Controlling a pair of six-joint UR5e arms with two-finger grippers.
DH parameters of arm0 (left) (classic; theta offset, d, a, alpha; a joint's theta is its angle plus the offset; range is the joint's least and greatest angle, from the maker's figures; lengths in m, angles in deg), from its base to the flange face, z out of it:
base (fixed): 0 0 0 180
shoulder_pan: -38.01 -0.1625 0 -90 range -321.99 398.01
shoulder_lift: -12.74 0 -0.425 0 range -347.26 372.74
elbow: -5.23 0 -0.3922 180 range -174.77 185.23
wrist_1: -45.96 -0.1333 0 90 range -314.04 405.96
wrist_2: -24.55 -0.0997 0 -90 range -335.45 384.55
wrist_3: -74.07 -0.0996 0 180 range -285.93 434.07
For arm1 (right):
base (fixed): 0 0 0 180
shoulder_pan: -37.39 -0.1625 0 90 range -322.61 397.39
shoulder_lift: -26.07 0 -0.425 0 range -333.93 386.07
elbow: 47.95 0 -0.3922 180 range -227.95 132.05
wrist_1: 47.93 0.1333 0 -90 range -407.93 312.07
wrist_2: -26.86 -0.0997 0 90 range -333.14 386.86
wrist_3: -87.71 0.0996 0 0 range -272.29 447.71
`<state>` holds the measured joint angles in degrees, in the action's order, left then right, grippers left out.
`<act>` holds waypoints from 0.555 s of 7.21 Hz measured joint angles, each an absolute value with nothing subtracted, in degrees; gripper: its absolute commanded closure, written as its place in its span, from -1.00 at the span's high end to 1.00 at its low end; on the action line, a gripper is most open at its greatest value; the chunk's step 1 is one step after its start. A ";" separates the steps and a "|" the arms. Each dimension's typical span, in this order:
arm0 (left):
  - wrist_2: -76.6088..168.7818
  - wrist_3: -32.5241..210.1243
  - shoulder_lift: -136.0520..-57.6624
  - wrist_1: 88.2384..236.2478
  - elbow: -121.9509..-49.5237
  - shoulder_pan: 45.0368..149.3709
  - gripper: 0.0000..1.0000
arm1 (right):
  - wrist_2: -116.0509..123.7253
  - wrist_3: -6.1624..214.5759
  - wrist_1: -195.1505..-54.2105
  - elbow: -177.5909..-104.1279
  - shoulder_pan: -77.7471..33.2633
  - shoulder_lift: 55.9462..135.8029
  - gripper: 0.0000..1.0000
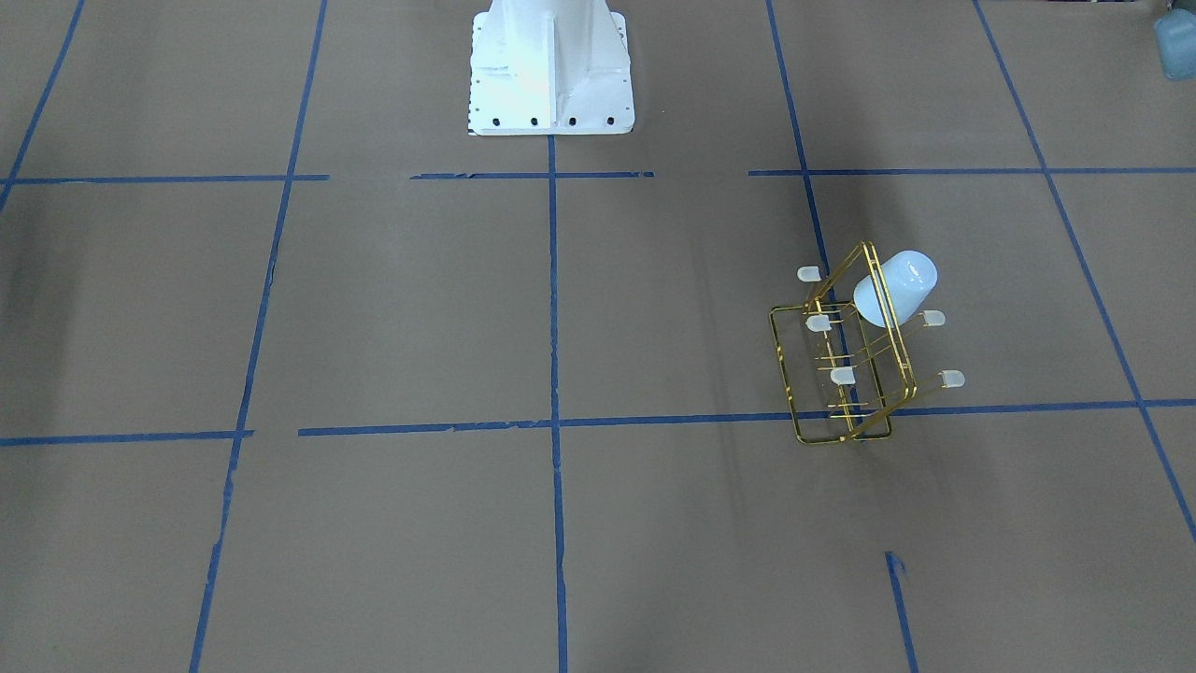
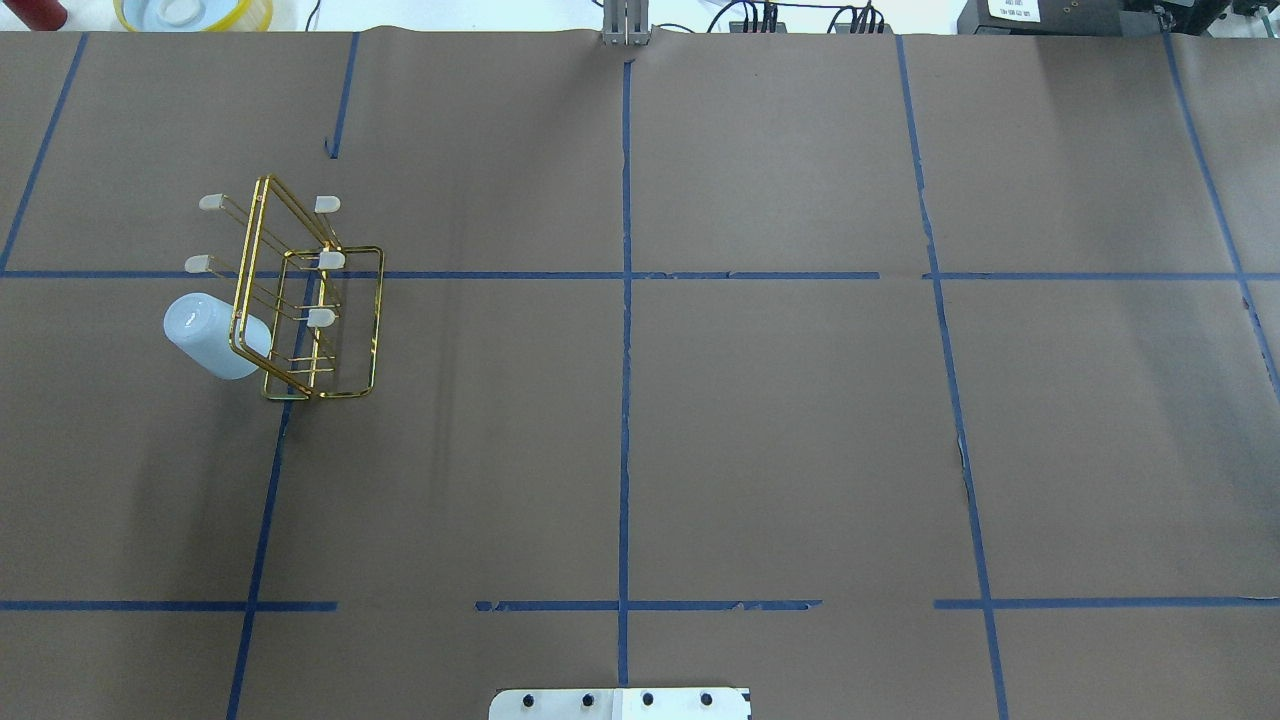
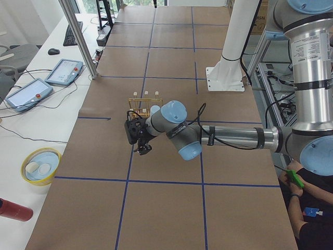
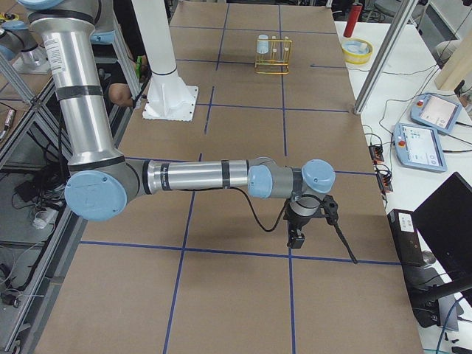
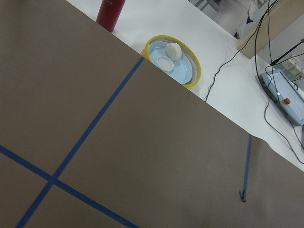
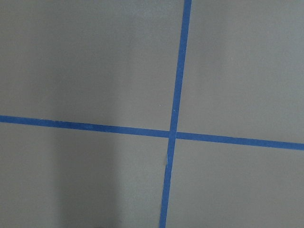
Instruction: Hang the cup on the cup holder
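Observation:
The pale blue-white cup (image 2: 208, 336) hangs tilted, mouth inward, on a prong of the gold wire cup holder (image 2: 322, 374) on the table's left half. The cup (image 1: 895, 288) and the cup holder (image 1: 828, 436) also show in the front view. No gripper touches them. My left gripper (image 3: 142, 150) shows only in the left side view, near the rack and over the table; I cannot tell if it is open. My right gripper (image 4: 296, 238) shows only in the right side view, far from the rack; I cannot tell its state.
A yellow-rimmed bowl (image 5: 174, 61) and a red bottle (image 5: 109, 12) stand on the white bench beyond the table's far edge. The white robot base (image 1: 549, 70) is at the near middle. Blue tape lines cross the brown table cover. Teach pendants (image 4: 424, 140) lie on the bench.

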<state>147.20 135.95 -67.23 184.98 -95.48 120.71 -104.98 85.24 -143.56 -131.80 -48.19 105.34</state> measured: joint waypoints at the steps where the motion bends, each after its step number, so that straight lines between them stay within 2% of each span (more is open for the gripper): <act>1: 147.61 126.88 -67.44 178.88 -95.49 121.30 1.00 | -104.98 85.24 -143.56 -131.80 -48.20 105.35 1.00; 4: 148.63 99.01 -68.61 159.19 -95.48 122.95 1.00 | -104.98 85.25 -143.56 -131.80 -48.19 105.35 1.00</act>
<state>148.63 99.01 -68.61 159.19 -95.48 122.95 -104.98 85.25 -143.56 -131.80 -48.19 105.35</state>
